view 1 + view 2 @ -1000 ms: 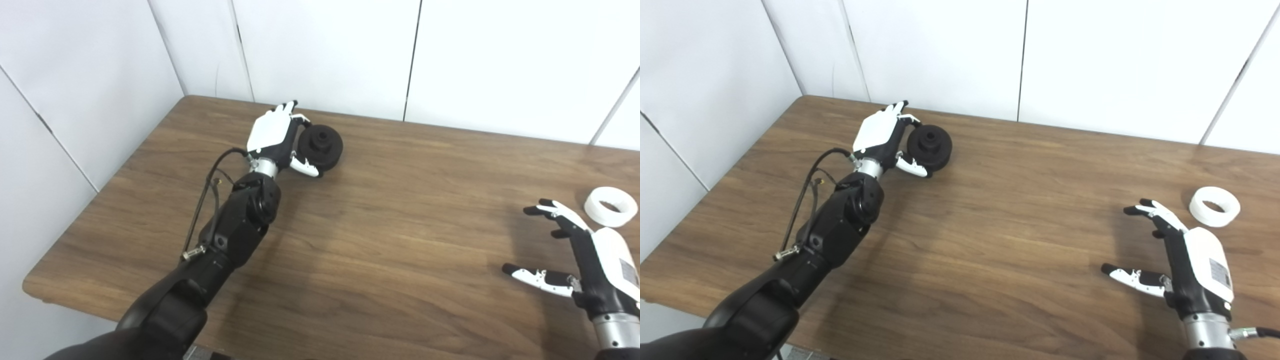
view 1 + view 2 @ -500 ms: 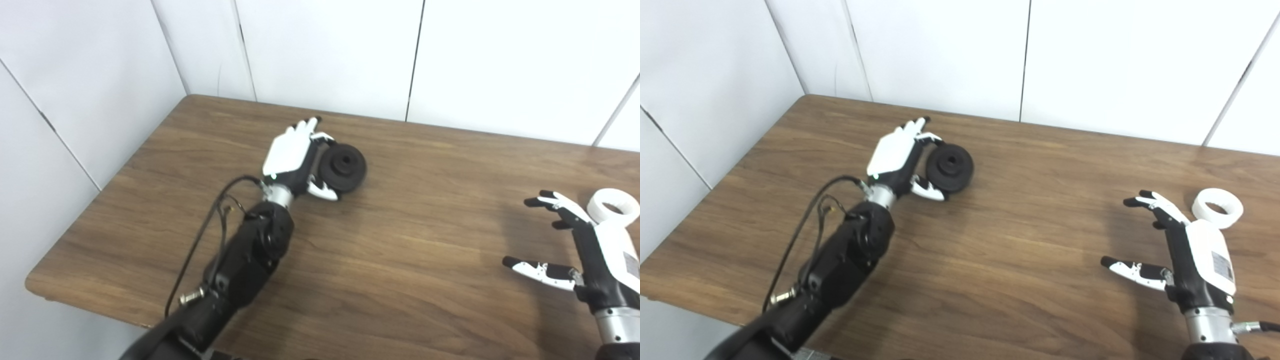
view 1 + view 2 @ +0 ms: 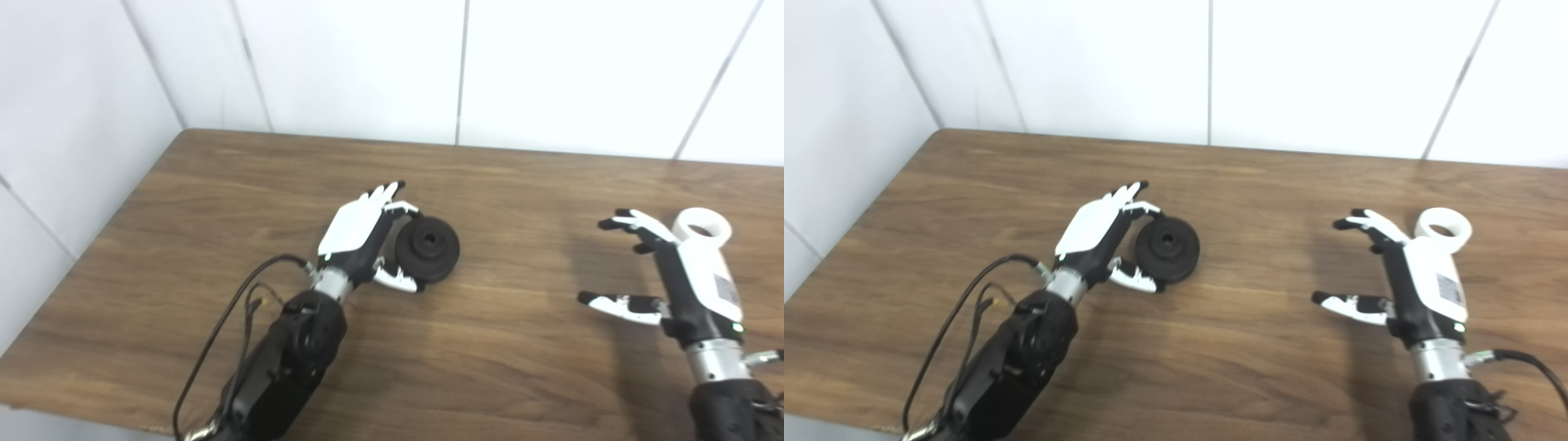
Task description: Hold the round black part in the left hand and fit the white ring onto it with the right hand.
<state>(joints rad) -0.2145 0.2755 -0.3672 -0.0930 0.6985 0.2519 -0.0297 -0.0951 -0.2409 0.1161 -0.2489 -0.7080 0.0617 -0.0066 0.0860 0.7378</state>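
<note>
The round black part [image 3: 429,247] is tilted on edge in the middle of the wooden table [image 3: 502,367], its bored face turned up toward me. My left hand [image 3: 358,236] grips it from the left, fingers curled over its top rim and thumb under its lower rim. The white ring [image 3: 704,223] lies flat at the right of the table. My right hand [image 3: 667,269] hovers just in front of the ring, open with fingers and thumb spread, and its back covers the ring's near edge. In the right eye view the ring [image 3: 1445,228] shows just beyond that hand.
White wall panels [image 3: 367,61] close off the table's back and left sides. A black cable [image 3: 233,318] loops along my left forearm. The table's front edge [image 3: 92,416] runs along the bottom left.
The camera has swung, shifting the whole picture. My left hand has drawn the black part nearer and toward the table's middle. My right hand has crept up to the white ring.
</note>
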